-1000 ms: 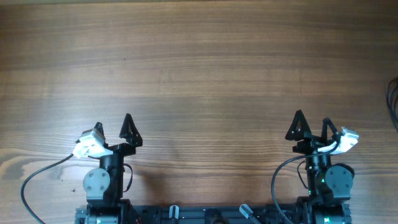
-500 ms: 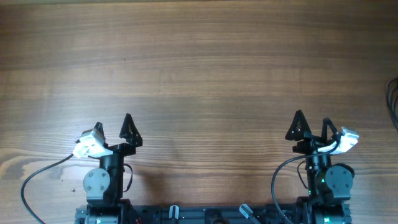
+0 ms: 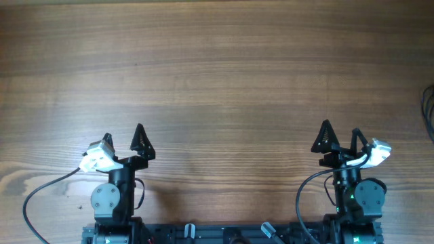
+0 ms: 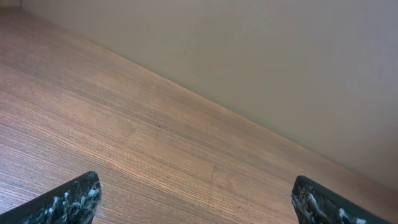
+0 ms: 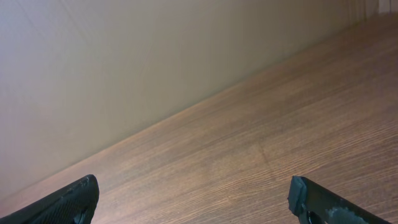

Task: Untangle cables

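Thin black cables (image 3: pixel 427 112) show only as a few strands at the far right edge of the overhead view, and the frame cuts off the rest. No plug ends are visible. My left gripper (image 3: pixel 123 132) is open and empty near the table's front edge on the left. My right gripper (image 3: pixel 340 129) is open and empty near the front edge on the right, well short of the cables. Each wrist view shows only bare wood between the open fingers of the left gripper (image 4: pixel 199 200) and the right gripper (image 5: pixel 193 196). No cable shows in either wrist view.
The wooden table (image 3: pixel 217 81) fills the overhead view. A thicker black arm cable (image 3: pixel 41 190) loops out at the front left by the left arm's base. A plain beige wall (image 4: pixel 280 62) stands behind the table's far edge.
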